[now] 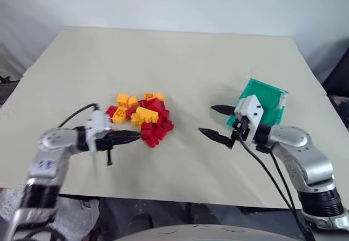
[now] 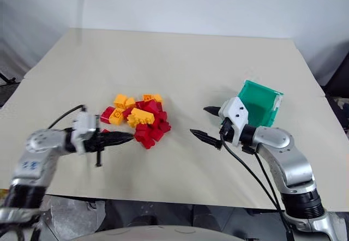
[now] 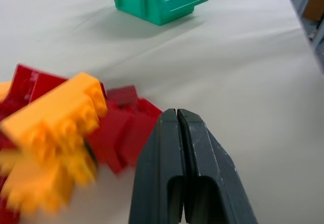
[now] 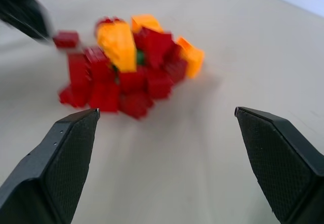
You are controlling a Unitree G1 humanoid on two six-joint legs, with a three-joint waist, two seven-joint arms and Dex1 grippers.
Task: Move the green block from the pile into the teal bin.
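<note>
Two pinched left fingers touch the pile; right fingers wide, apart.

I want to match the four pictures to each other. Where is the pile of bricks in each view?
Left eye view: the pile lies left of centre, at the tip of the left gripper.
Right eye view: the pile lies left of centre, far left of the teal bin.
Left wrist view: the pile lies close beside the shut left gripper.
Right wrist view: the pile lies beyond the open right gripper.
Shared landmark: the left gripper at the pile's edge.
</note>
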